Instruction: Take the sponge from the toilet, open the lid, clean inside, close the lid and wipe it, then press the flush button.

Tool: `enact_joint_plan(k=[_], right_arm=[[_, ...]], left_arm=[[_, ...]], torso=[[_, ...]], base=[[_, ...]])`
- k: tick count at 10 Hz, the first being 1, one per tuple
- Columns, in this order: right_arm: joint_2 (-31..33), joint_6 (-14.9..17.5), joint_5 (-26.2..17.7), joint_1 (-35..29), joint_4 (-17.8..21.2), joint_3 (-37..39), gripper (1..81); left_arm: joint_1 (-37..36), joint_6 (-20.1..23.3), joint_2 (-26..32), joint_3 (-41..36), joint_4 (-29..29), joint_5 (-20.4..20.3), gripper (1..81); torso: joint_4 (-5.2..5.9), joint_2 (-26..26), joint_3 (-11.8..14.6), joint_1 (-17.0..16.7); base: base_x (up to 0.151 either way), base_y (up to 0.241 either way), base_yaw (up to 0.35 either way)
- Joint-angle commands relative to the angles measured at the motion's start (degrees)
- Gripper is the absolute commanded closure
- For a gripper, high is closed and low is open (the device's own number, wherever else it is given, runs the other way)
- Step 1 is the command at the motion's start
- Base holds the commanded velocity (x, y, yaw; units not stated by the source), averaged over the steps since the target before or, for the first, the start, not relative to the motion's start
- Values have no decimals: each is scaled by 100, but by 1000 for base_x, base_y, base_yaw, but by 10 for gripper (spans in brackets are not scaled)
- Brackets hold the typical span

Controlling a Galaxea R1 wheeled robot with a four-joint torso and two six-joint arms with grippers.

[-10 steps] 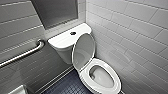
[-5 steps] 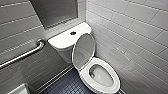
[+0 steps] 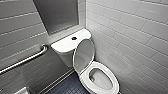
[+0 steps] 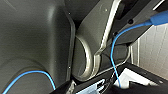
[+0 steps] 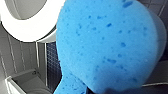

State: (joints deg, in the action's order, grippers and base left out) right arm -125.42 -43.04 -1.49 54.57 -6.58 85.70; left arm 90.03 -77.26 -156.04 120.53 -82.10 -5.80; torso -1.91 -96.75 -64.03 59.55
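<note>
Lid (image 3: 83, 56) raised, leaning against tank (image 3: 63, 46). Toilet (image 3: 113, 80) bowl open, beside right tiled wall (image 3: 130, 37). Flush button (image 3: 74, 38) centred on tank top. Sponge (image 5: 107, 47) clamped in right gripper (image 5: 107, 91), near seat rim (image 5: 27, 31).

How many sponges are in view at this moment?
1. The blue sponge is close before the right wrist camera, beside the toilet seat. Another could lie hidden behind the raised lid.

Upright lid (image 3: 83, 56) behind open toilet (image 3: 114, 79), tiled wall (image 3: 130, 37) close beside.
</note>
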Motion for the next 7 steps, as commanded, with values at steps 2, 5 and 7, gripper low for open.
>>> enact_joint_plan(k=[2, 5, 7], right_arm=[[251, 15, -150, -19, -827, -63, 811], [295, 42, 510, -352, -950, -238, 811], [357, 24, 230, -1036, -933, -589, 811]], left_arm=[[-85, -43, 415, -117, 195, -307, 10], [-200, -34, 521, -117, 397, -466, 10], [-191, -34, 512, -99, 414, -466, 10]], torso=[[0, 0, 44, -5], [0, 0, 42, -9], [0, 2, 42, -9]], base=[[0, 0, 0], [0, 0, 0], [0, 0, 0]])
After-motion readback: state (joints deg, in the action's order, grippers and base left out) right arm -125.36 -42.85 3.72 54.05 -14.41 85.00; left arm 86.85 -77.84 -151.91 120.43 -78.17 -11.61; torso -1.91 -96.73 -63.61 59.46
